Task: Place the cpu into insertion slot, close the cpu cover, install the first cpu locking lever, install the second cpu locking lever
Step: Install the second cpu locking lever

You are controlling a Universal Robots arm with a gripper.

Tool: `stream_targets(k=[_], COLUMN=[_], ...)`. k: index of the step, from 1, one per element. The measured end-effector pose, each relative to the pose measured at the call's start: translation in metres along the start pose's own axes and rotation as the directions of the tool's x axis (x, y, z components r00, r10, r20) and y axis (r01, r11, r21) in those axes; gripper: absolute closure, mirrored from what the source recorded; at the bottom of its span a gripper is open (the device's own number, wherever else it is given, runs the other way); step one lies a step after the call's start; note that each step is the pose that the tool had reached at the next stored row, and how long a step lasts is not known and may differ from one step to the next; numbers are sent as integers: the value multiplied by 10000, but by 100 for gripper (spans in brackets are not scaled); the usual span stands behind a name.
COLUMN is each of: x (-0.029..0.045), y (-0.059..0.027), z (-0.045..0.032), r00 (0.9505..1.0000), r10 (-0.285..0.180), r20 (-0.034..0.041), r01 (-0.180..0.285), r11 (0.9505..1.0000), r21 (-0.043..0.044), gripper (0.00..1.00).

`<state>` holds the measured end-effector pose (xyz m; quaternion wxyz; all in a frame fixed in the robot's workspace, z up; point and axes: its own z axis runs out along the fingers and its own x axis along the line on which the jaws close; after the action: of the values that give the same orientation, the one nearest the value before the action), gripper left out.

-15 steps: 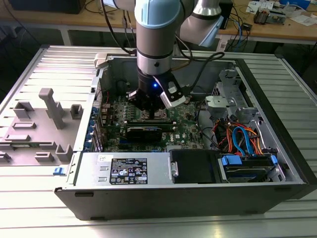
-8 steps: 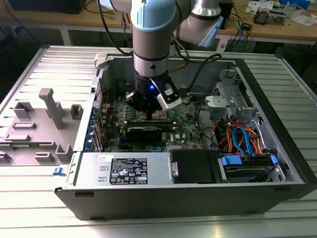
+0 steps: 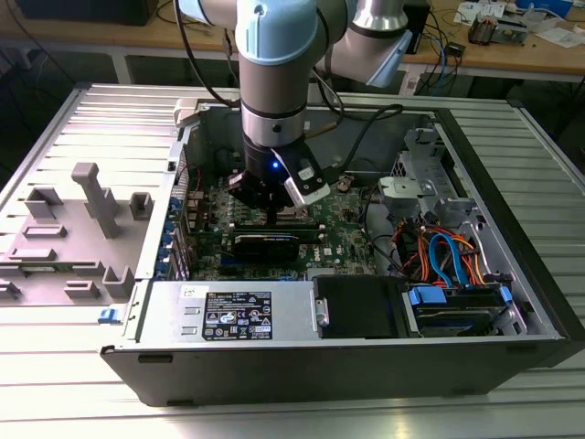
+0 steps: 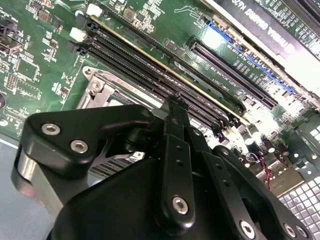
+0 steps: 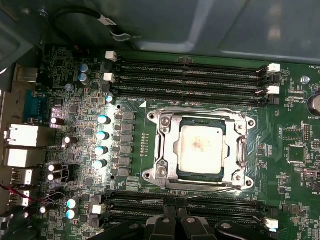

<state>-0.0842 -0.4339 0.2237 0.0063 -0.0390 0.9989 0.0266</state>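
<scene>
In the first wrist view the cpu (image 5: pixel 202 149), a square chip with a silvery top, lies in the insertion slot (image 5: pixel 226 125) on the green board. The cpu cover (image 5: pixel 167 145), a metal frame plate, lies flat around it. One thin locking lever (image 5: pixel 200 109) runs along the socket's edge by the upper memory slots. A second lever wire (image 5: pixel 210 191) lies slanted along the opposite edge. My gripper (image 5: pixel 176 207) is shut, its black fingertips just beside that slanted wire. The second wrist view has the gripper (image 4: pixel 173 107) low over the socket's metal corner (image 4: pixel 97 92). The exterior view puts the gripper (image 3: pixel 271 212) inside the open computer case.
Long black memory slots (image 5: pixel 190 75) flank the socket on both sides. A black graphics card (image 3: pixel 274 245) lies nearer the exterior camera than the gripper. The power supply (image 3: pixel 233 315), drive cage with blue and orange cables (image 3: pixel 448 256) and case walls (image 3: pixel 512 192) hem in the board. A grey fixture (image 3: pixel 91 197) stands at the exterior view's left.
</scene>
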Motion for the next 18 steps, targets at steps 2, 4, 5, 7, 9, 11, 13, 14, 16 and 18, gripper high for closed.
stream_targets(k=[2,4,5,7,9,11,13,14,16,18], x=[0,0,0,0,0,0,0,0,0,5], y=[0,0,0,0,0,0,0,0,0,1], z=[1,1,1,3,4,5,5,5,5,6], r00=[10000,10000,10000,10000,10000,10000,10000,10000,10000,10000], r10=[1,0,0,0,0,0,0,0,0,1], r20=[0,0,1,1,1,1,1,0,1,2], r01=[-1,0,0,0,0,0,0,0,0,-1], r11=[10000,10000,10000,10000,10000,10000,10000,10000,10000,10000], r21=[-1,-1,-1,-1,0,-1,-1,-1,-1,-6], gripper=[89,89,89,89,89,89,89,89,89,89])
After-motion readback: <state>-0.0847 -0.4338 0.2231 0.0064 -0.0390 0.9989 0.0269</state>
